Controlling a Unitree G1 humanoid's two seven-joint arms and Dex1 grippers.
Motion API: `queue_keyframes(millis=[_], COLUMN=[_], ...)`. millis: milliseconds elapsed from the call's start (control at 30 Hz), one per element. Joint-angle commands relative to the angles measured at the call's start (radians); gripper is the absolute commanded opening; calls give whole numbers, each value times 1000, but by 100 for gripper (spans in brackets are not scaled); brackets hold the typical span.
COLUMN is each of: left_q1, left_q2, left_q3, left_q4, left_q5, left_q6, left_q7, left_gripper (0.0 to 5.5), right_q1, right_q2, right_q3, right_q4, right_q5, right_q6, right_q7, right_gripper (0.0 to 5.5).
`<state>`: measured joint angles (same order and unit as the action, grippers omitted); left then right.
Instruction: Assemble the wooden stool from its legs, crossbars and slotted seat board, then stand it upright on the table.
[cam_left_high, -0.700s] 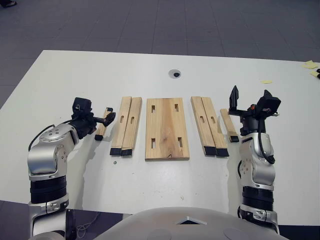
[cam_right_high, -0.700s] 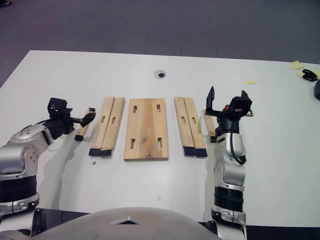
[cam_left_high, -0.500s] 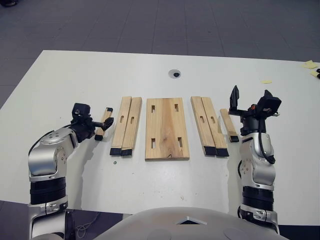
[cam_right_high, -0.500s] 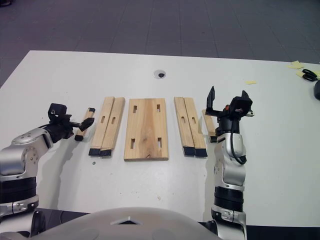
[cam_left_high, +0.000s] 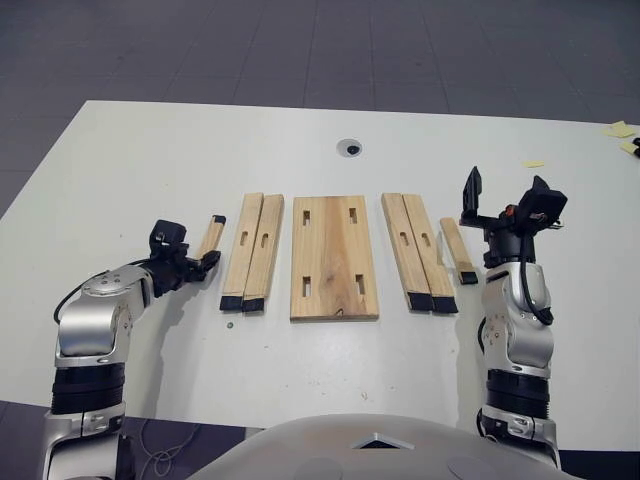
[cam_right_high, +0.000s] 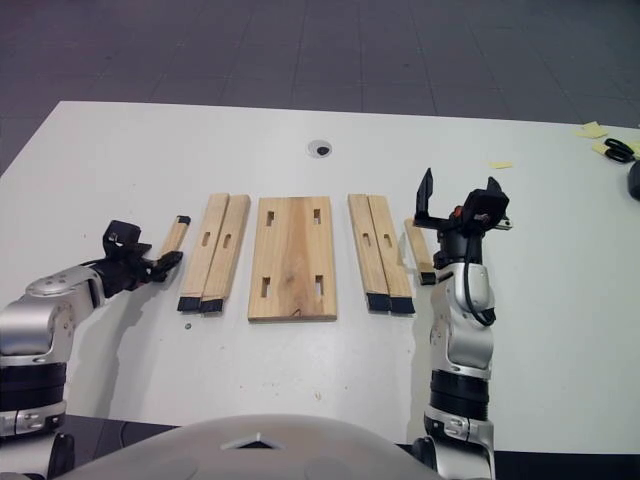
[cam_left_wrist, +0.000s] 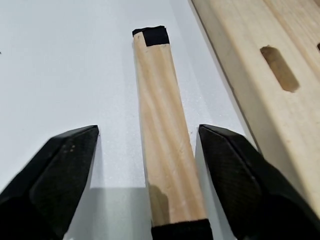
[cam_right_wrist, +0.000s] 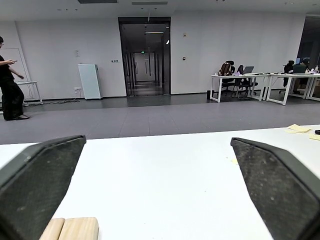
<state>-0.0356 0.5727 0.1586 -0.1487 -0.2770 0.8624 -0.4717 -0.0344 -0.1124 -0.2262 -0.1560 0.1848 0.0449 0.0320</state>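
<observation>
Head view: the slotted seat board (cam_left_high: 334, 257) lies flat on the table (cam_left_high: 150, 150), legs (cam_left_high: 252, 248) alongside. Left wrist view: the left gripper (cam_left_wrist: 147, 131), spread, straddles the left crossbar (cam_left_wrist: 167, 165) without touching. Right wrist view: the right gripper (cam_right_wrist: 158, 140) is spread, raised above the table.

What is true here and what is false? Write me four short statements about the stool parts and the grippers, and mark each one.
1. The seat board lies flat between the left pair of legs and the right pair of legs. True.
2. The left gripper is shut on the left crossbar. False: it is open, with one finger on each side of the crossbar.
3. The right gripper is open and empty, raised above the table. True.
4. Two legs are fitted into the seat board's slots. False: the slots are empty and every part lies loose on the table.
</observation>
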Motion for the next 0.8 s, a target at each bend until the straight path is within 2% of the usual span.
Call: queue_keyframes(millis=[33, 367, 600, 700, 800], left_q1=[45, 11, -79, -209, -356], left_q2=[16, 7, -37, -64, -97], left_q3=[-43, -81, -57, 4, 11], left_q4=[28, 21, 26, 18, -8], left_q5=[15, 20, 59, 74, 14], left_q6=[12, -17, -202, -357, -413], left_q7=[-20, -13, 47, 113, 90], left_gripper=[296, 133, 128, 128, 128], right_q1=[-25, -49, -70, -121, -187], right_q2=[-6, -2, -3, -3, 39], right_q3=[-8, -5, -8, -22, -63], right_q4=[12, 35, 41, 16, -91], right_q5=[0, -5, 13, 127, 519], right_q6=[7, -2, 8, 90, 297], right_q7=[-6, -12, -4, 42, 101], right_gripper=[540, 540, 540, 540, 540])
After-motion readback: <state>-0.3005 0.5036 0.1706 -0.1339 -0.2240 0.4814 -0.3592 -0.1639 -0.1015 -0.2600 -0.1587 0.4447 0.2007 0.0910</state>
